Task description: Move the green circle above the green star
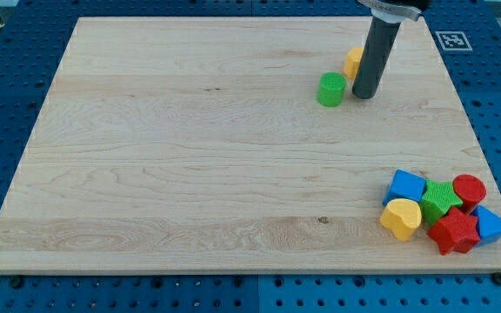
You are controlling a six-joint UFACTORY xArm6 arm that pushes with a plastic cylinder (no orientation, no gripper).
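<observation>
The green circle (330,89) stands on the wooden board (190,156) in the view's upper right. My tip (364,95) rests on the board just to the right of it, a small gap apart. The green star (441,199) lies in a cluster of blocks at the view's lower right, far below the green circle. The rod partly hides a yellow block (353,62) behind it.
Around the green star lie a blue block (404,187), a yellow heart (401,218), a red circle (470,189), a red star (455,231) and a blue block (492,225). The board's right edge is close to the cluster.
</observation>
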